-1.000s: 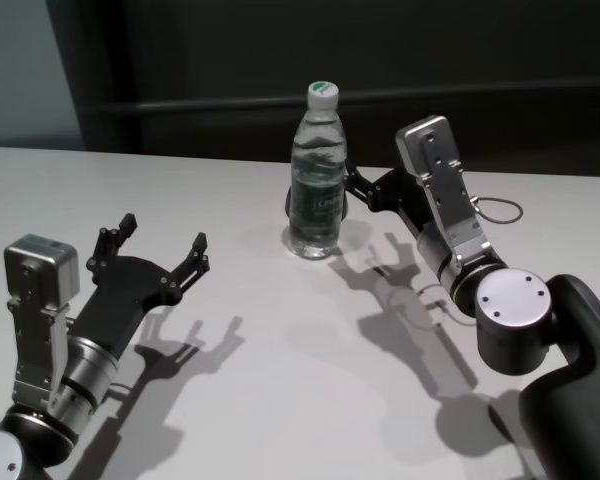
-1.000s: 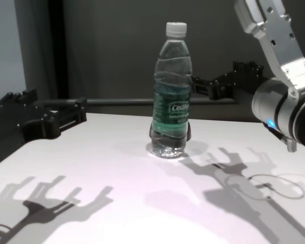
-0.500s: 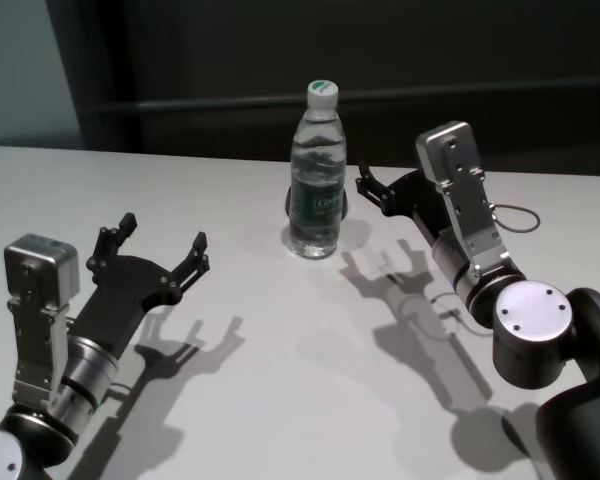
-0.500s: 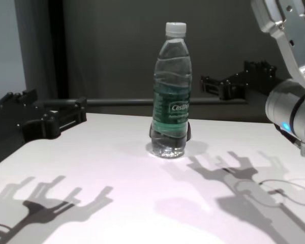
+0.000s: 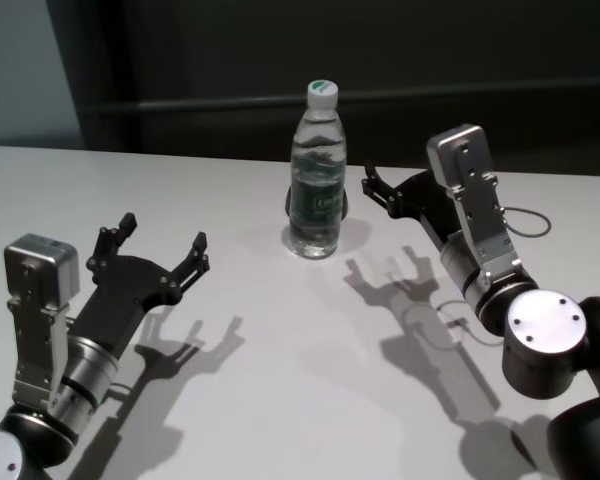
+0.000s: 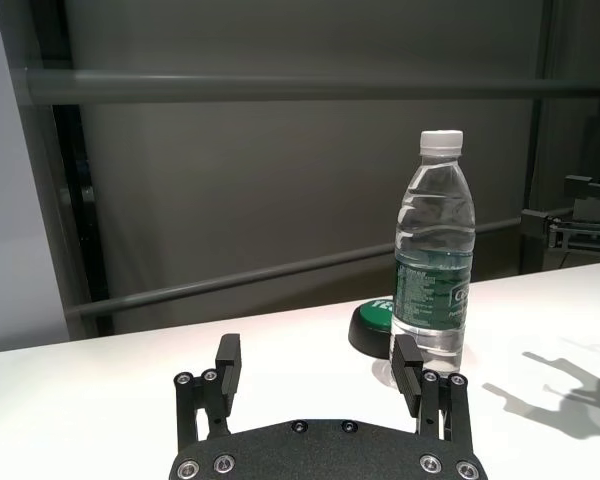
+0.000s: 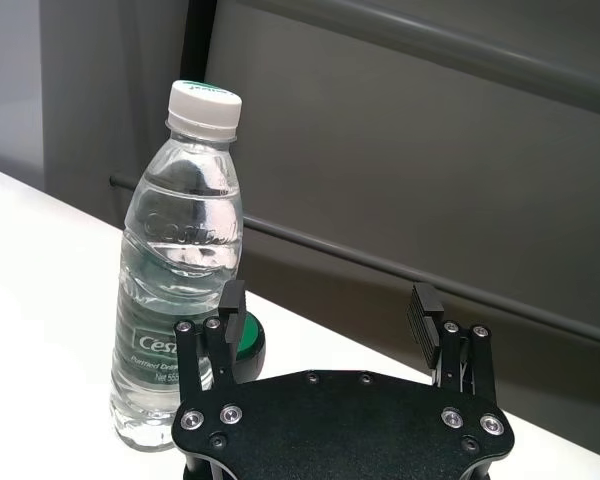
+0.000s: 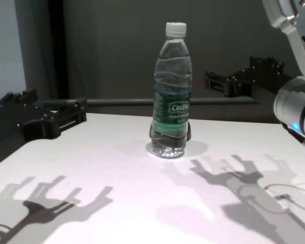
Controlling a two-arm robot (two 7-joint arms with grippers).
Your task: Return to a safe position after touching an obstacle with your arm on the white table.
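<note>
The clear water bottle with white cap and green label stands upright on the white table, at the far middle. It also shows in the chest view, the left wrist view and the right wrist view. My right gripper is open and empty, held above the table just right of the bottle with a clear gap between them; its fingers point past the bottle. My left gripper is open and empty, parked low at the near left, well short of the bottle.
A small round dark object with a green top lies on the table behind the bottle's base. A thin cable loop hangs off my right arm. A dark wall with horizontal rails runs behind the table's far edge.
My right gripper has drawn back to the right, away from the bottle, and the gap has widened. The bottle still stands where it was. The left arm has not moved.
</note>
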